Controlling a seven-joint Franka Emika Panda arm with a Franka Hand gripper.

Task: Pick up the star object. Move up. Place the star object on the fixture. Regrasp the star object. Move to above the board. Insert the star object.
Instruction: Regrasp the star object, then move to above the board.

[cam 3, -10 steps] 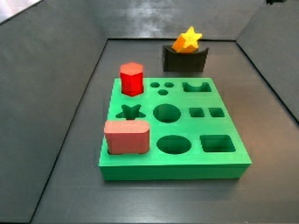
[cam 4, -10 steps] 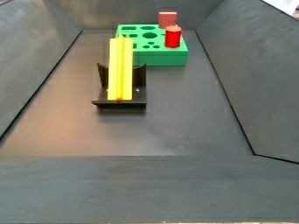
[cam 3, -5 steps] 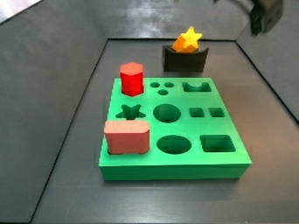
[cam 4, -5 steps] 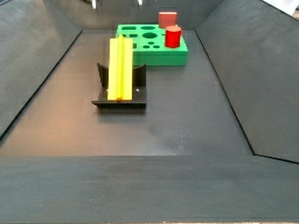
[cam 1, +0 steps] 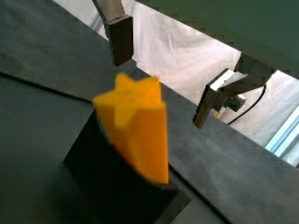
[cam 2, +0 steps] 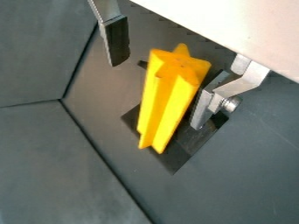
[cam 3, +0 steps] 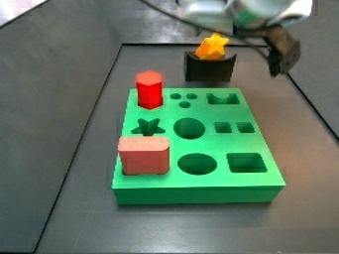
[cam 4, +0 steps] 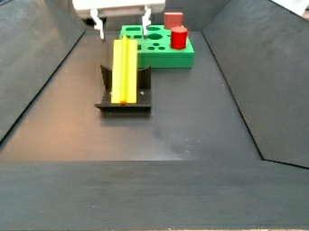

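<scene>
The star object (cam 4: 125, 68) is a long yellow-orange bar lying in the notch of the dark fixture (cam 4: 123, 97). It shows end-on as a star (cam 3: 212, 45) on the fixture (cam 3: 209, 67) behind the green board (cam 3: 199, 149). My gripper (cam 4: 122, 25) hangs open over the bar's end nearest the board (cam 4: 163, 52). In both wrist views the star object (cam 2: 170, 96) (cam 1: 138, 122) lies between the spread fingers (cam 2: 117, 39) (cam 1: 119, 39), and nothing is gripped. In a side view only one dark finger (cam 3: 281, 52) shows clearly.
A red hexagonal prism (cam 3: 149, 89) and a pinkish square block (cam 3: 143, 156) stand on the board's left side; both also show at the far end (cam 4: 176, 27). Sloping dark walls (cam 4: 49, 81) enclose the floor.
The gripper has come down into view from above and now straddles the star object's end. The star object, fixture and board have not moved.
</scene>
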